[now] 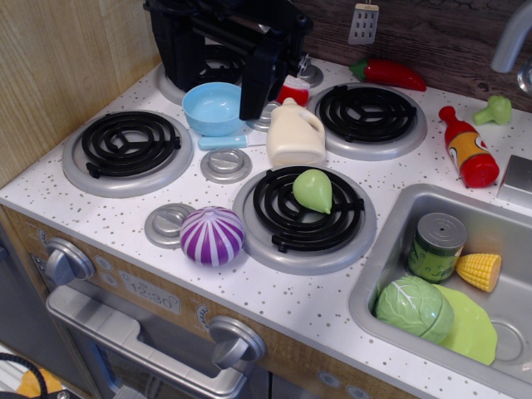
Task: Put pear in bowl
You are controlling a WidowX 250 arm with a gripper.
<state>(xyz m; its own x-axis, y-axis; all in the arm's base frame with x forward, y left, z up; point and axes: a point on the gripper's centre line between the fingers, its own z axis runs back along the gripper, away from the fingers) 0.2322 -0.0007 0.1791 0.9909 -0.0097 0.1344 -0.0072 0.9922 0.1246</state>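
The light-green pear [312,189] lies on the front right burner [306,218], pointed tip toward the lower right. The light-blue bowl [212,106] stands upright and empty between the two left burners, behind and to the left of the pear. My black gripper [256,106] hangs down from the arm at the top of the view, high above the bowl and well behind the pear. It holds nothing. Its fingers stand well apart, so the jaws are wide open.
A cream jug [293,137] stands between bowl and pear. A purple onion [212,236] sits front left. Red pepper [389,73], ketchup bottle [470,150] and broccoli [495,110] are at the back right. The sink [382,278] holds a can, corn, cabbage and green plate.
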